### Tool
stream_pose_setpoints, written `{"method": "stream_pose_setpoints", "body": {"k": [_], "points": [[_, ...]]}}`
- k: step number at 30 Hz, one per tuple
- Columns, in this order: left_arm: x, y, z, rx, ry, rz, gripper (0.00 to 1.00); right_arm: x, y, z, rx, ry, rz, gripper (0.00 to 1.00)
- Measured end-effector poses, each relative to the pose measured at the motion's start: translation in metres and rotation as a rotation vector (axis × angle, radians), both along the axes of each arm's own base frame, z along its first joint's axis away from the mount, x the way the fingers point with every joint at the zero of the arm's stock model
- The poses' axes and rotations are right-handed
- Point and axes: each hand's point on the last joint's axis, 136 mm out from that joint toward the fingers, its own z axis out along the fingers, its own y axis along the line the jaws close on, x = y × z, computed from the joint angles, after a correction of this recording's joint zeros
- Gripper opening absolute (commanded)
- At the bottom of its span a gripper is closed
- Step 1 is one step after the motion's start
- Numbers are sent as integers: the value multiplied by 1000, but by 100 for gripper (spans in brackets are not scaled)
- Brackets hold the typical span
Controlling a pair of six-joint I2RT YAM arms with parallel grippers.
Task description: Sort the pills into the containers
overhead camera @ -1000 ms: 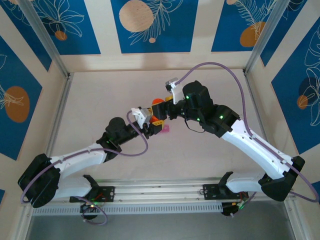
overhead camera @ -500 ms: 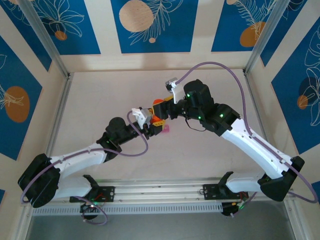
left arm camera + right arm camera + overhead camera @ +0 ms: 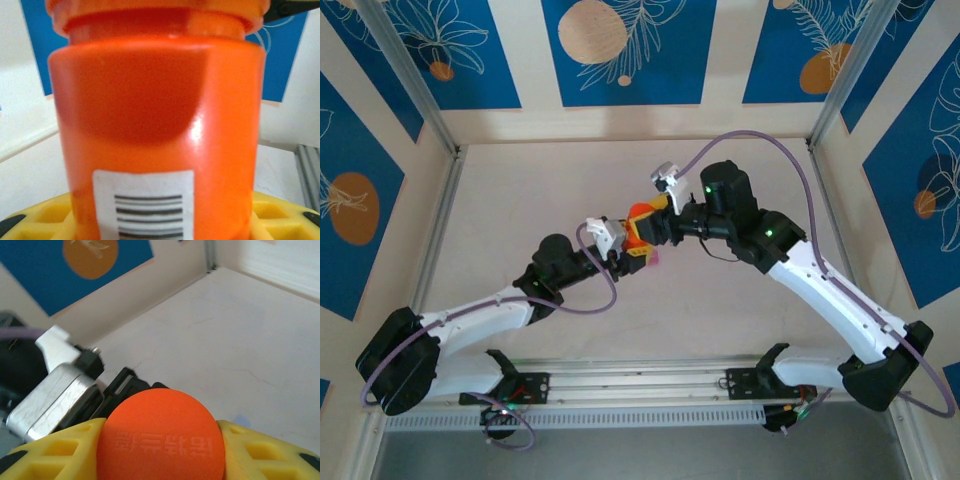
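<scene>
An orange pill bottle is held above the table between both arms. My left gripper is shut on its body, and the barcode label faces the left wrist camera between the yellow fingers. My right gripper is shut on the round orange cap, with a yellow finger on each side. A pink corner of the organiser strip peeks out on the table under the grippers; its other boxes are hidden. No loose pills show.
The left gripper's black and silver body sits just beyond the cap. The pale table is walled by metal posts and blue patterned panels. A small pale blue patch lies beside the right finger.
The right arm's wrist has turned and its elbow has swung right, while its fingers stay on the cap. More of the orange bottle shows from above. The left arm has barely moved.
</scene>
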Motion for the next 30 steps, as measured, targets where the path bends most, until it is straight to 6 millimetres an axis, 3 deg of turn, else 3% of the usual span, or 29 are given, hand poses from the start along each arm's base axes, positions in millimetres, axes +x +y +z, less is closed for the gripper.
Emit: {"method": "stream_pose_setpoints", "body": {"k": [10,15,21,30], "points": [[-50,-15,11,-18,-72,-289,0,-59,-17,12,-60,-288,518,30],[-71,-17,12,-22,-84,-405,0,-80,-23,22,-34,-374,683,29],[-75,-16,13,-25,-94,-435,0,-88,-28,36,-9,-427,725,28],[-65,-13,15,-20,-107,-353,0,-84,-32,30,26,-428,618,24]]}}
